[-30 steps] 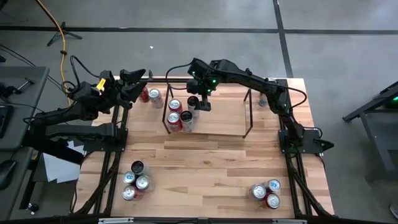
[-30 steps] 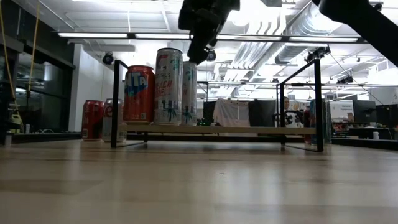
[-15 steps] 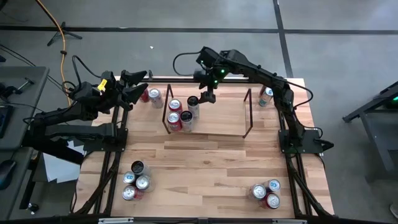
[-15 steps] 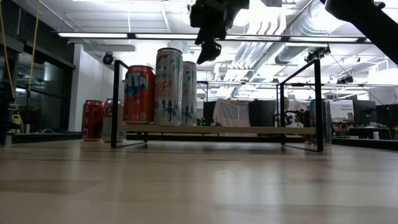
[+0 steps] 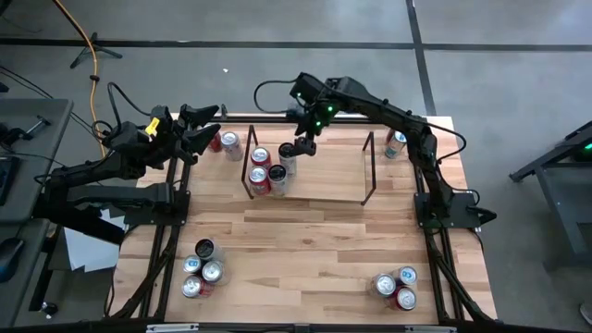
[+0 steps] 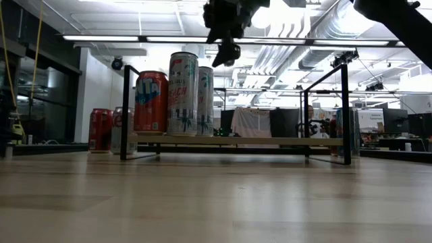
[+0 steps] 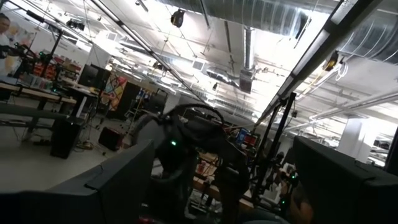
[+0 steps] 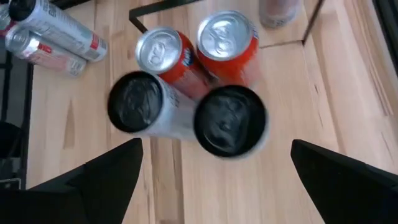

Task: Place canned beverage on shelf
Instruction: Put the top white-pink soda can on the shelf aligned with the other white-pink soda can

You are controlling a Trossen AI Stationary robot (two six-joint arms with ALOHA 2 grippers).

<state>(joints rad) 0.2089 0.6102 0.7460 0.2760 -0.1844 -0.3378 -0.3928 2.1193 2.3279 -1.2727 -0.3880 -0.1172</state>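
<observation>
The shelf [image 5: 324,180], a low black-rod rack, stands at the table's far middle. Several cans stand upright on its left end: two orange-red ones with silver tops [image 8: 222,37] and two tall ones with black tops [image 8: 230,119], seen side-on in the low view [image 6: 183,94]. My right gripper [image 5: 303,143] hangs open above these cans, pointing steeply down, with nothing between its fingers [image 8: 106,177]. In the low view it [image 6: 226,52] is clear of the can tops. My left gripper [image 5: 202,125] waits open at the far left, raised and pointing upward.
Two more cans [image 5: 224,142] stand on the table just left of the shelf, and one [image 5: 396,142] stands at the far right. Clusters of cans stand near the front left [image 5: 202,268] and the front right [image 5: 396,288]. The shelf's right part is bare.
My right gripper has risen a little above the cans on the shelf, shifted slightly toward the table's far right, and rolled about its own pointing line. It stayed open. The cans have not moved.
</observation>
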